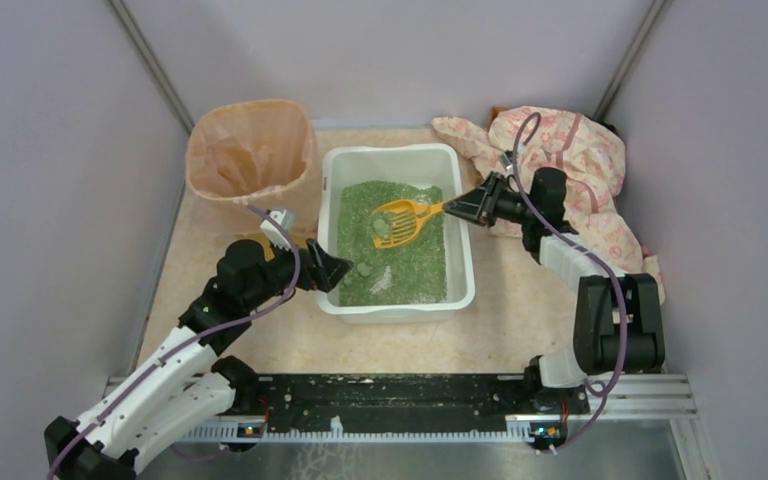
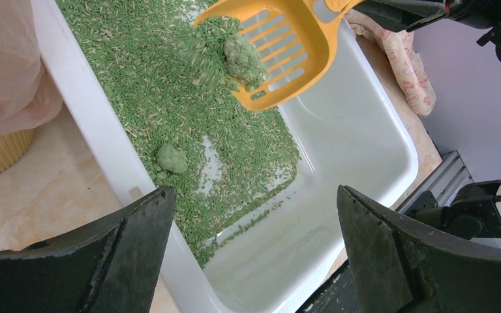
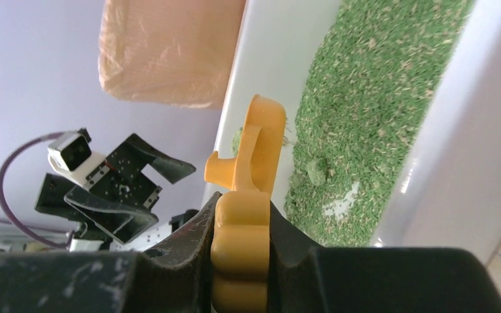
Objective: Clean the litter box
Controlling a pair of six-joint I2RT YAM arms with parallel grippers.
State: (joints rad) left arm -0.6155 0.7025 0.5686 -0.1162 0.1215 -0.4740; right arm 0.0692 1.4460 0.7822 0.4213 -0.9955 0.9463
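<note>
Tabletop [image 1: 290, 340] litter box [image 1: 396, 306] lies between left gripper [image 1: 335, 268] and right gripper [image 1: 452, 208] gripping scoop [image 1: 400, 222].

A robot test booth in a lab is shown. The space is closed in by plain pale walls [image 1: 50, 150] joined at bare metal posts [image 1: 150, 65]. A metal rail [image 1: 400, 405] is fixed along the near edge of a beige table [image 1: 290, 345], and the cabled left arm [image 1: 160, 380] and right arm [image 1: 615, 320] are mounted on it. Household things are laid out as props: a litter box [image 1: 390, 306], a scoop [image 1: 400, 222], a lined bin [image 1: 250, 150] and a flowered cloth [image 1: 570, 150].
</note>
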